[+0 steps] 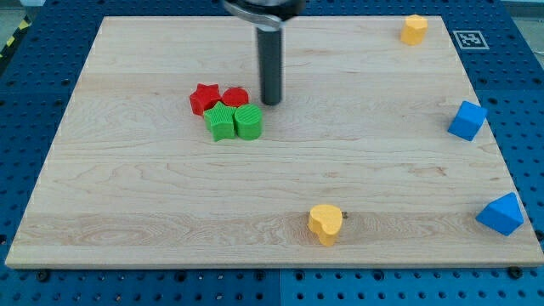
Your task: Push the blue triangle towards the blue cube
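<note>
The blue triangle (500, 213) lies at the board's lower right edge. The blue cube (467, 120) sits above it, at the right edge, well apart from it. My tip (270, 103) rests on the board left of centre, just right of a red round block (236, 97) and above a green round block (248, 122). The tip is far to the left of both blue blocks.
A red star (204, 98) and a green star (221, 121) cluster with the red and green round blocks. A yellow heart (325, 223) lies near the bottom edge. A yellow block (414, 29) sits at the top right. The wooden board (136, 212) ends close beside the blue blocks.
</note>
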Controlling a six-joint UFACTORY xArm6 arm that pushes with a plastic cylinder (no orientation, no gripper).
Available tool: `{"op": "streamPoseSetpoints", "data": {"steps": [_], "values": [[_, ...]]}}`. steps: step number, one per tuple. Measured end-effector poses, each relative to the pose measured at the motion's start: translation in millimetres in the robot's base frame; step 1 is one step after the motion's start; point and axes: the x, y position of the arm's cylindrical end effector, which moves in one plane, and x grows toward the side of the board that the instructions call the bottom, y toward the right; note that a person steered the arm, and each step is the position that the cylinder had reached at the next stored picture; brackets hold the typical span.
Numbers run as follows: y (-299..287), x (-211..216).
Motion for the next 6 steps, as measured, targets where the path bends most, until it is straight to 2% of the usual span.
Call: {"op": "streamPoseSetpoints", "data": {"steps": [1, 3, 6], "values": [[18.2, 3.0], [81.8, 58.1], [86.2, 62.3]]}}
